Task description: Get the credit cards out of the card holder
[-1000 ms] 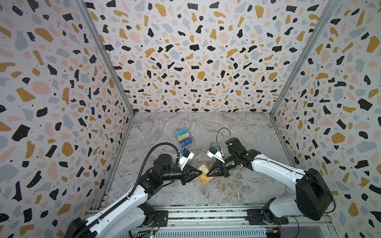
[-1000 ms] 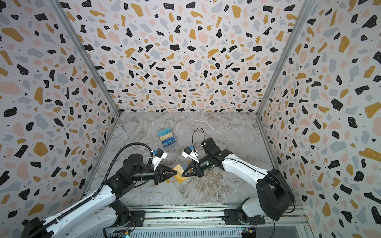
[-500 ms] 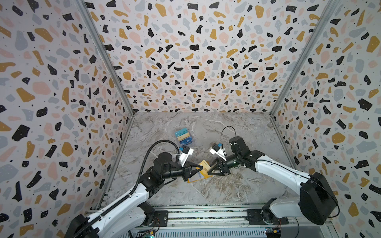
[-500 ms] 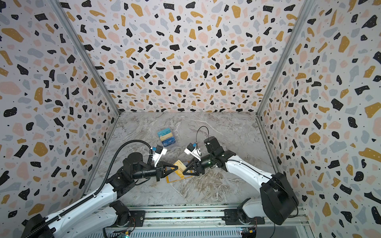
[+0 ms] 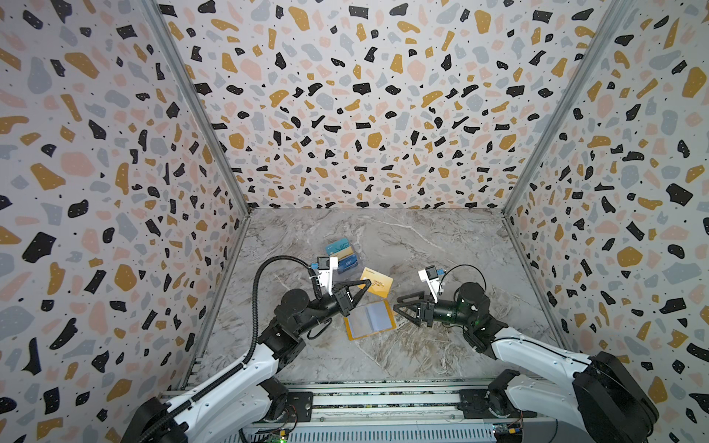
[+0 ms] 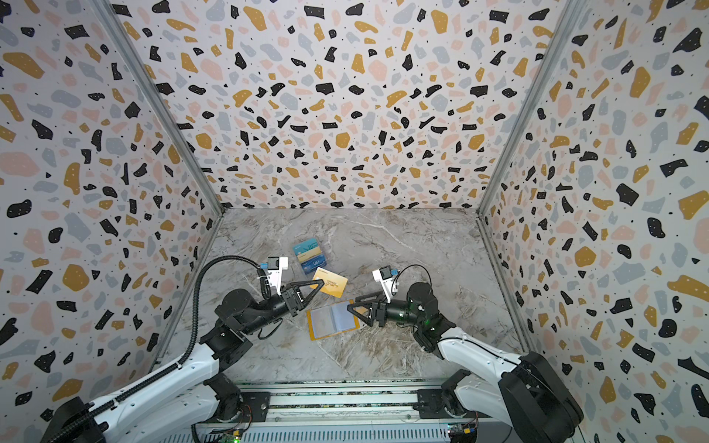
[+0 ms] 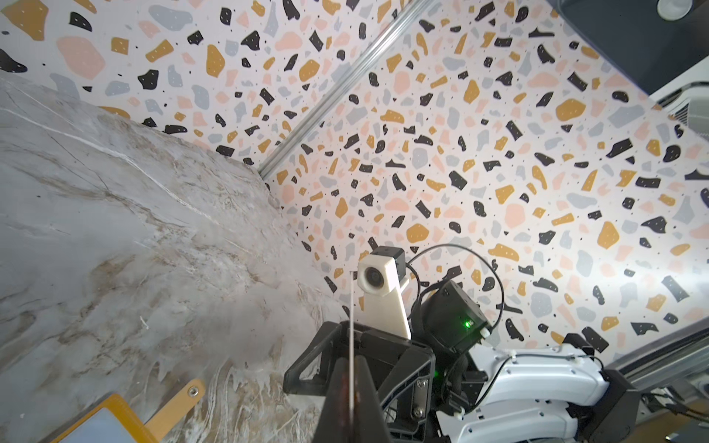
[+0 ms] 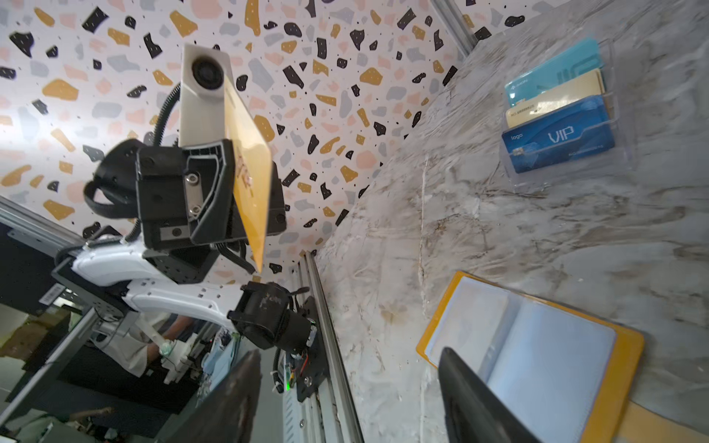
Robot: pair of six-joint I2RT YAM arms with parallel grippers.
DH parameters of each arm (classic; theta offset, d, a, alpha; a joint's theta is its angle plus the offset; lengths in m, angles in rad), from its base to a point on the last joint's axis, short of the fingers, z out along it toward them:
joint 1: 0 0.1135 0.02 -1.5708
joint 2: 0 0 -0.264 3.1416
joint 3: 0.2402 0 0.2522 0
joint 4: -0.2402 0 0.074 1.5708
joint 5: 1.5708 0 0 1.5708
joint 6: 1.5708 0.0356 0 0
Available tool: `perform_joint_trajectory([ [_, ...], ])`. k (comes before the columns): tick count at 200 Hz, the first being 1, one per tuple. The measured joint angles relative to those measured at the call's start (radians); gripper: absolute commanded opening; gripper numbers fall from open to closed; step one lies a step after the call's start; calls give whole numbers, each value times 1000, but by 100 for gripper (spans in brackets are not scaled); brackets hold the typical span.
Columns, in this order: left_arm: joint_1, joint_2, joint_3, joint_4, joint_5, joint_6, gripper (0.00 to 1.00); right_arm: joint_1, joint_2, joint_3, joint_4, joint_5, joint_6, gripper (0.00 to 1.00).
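Note:
The card holder (image 5: 370,321) (image 6: 333,320) lies open and flat on the marble floor, mustard-yellow with pale sleeves that look empty in the right wrist view (image 8: 537,356). My left gripper (image 5: 367,284) (image 6: 321,283) is shut on a gold-yellow credit card (image 5: 380,284) (image 6: 333,285) (image 8: 249,172), held in the air behind the holder. In the left wrist view the card (image 7: 351,307) shows edge-on between the jaws of that gripper (image 7: 351,387). My right gripper (image 5: 398,308) (image 6: 355,311) (image 8: 349,414) stands open and empty just right of the holder.
A clear tiered plastic box (image 5: 342,256) (image 6: 310,256) (image 8: 575,168) stands behind the holder with a teal card (image 8: 552,73), a pale gold one and a blue VIP card in it. Terrazzo walls close in three sides. A metal rail (image 5: 383,399) runs along the front.
The right gripper has opened and drawn back to the right. The left gripper has carried the gold-yellow card up and away from the holder, which now lies flat.

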Motion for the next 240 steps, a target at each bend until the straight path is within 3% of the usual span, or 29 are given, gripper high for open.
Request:
perform_joint_trajectory([
  [26,0,-14,-63,76,-44,-62,0,43,-5,11,103,70,54,61],
  [87,0,-53,-123,171,-100,-138,0,92,45,77,192,139,115,56],
  [240,0,-82,-143,230,-108,-186,0,154,210,173,298,110,197,21],
])
